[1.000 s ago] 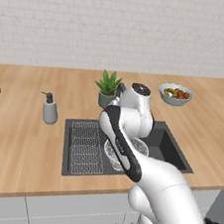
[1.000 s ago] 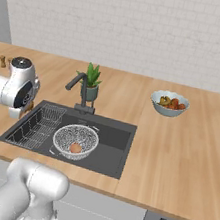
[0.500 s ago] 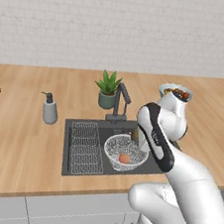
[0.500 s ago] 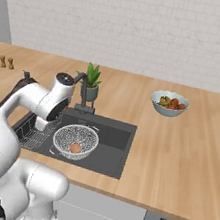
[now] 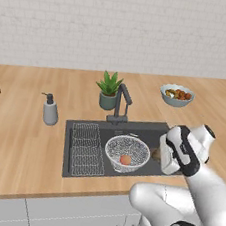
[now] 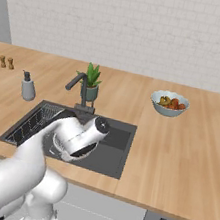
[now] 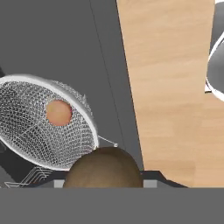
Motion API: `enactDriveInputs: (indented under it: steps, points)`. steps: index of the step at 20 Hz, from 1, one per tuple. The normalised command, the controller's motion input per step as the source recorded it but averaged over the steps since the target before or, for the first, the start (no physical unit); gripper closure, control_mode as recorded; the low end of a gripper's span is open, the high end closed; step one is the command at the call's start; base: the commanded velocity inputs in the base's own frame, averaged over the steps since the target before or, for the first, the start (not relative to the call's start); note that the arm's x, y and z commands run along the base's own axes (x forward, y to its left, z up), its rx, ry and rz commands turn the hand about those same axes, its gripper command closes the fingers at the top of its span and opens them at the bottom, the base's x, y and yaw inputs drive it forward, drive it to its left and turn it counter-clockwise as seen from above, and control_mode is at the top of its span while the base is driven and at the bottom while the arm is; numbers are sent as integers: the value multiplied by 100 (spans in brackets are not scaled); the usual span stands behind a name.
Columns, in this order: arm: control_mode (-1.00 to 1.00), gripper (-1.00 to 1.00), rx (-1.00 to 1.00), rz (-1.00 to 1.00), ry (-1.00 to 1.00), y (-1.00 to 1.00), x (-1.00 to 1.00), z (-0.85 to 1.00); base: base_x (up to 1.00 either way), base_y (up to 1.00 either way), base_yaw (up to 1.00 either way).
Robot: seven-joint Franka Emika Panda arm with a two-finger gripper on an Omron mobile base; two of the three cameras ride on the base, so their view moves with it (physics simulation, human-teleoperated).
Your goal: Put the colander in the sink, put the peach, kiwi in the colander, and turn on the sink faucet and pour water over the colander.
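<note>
In the hand view the kiwi [image 7: 103, 168] sits at 6 o'clock, hard against the bottom edge where the fingers rise; the tips themselves are hidden behind the fruit, so whether they clamp it cannot be told. In the left base view the kiwi [image 5: 156, 153] shows as a small brown shape just at 9 o'clock of the hand [image 5: 172, 153], over the right part of the sink [image 5: 77, 168].

Beyond the kiwi in the hand view, toward 10 o'clock, lies the colander [image 7: 26, 131], its rim just beside the fruit but not under it. The peach [image 7: 58, 112] rests inside the mesh, apart from the kiwi. The same is seen from the left base: colander [image 5: 127, 152] in the middle of the sink, peach [image 5: 125, 159] near its front wall.

At 9 o'clock of the colander a wire rack [image 5: 86, 148] lies in the sink. Behind the sink stands the faucet [image 5: 120, 102], spout angled down to the right in the left base view. Farther back on the desk [image 5: 15, 142] are a plant [image 5: 108, 89], a soap pump [image 5: 49, 109] at 9 o'clock, and a fruit bowl [image 5: 176, 94] at 2 o'clock.
</note>
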Motion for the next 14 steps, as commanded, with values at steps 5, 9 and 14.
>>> enactDriveInputs:
  steps: [5,9,14]
  points:
    - [-100,100,4,11,0,-26,49,-43,0,0,0]
    - [-100,100,0,9,11,0,55,-3,0,0,0]
    - [-100,100,0,4,17,0,45,9,0,0,0]
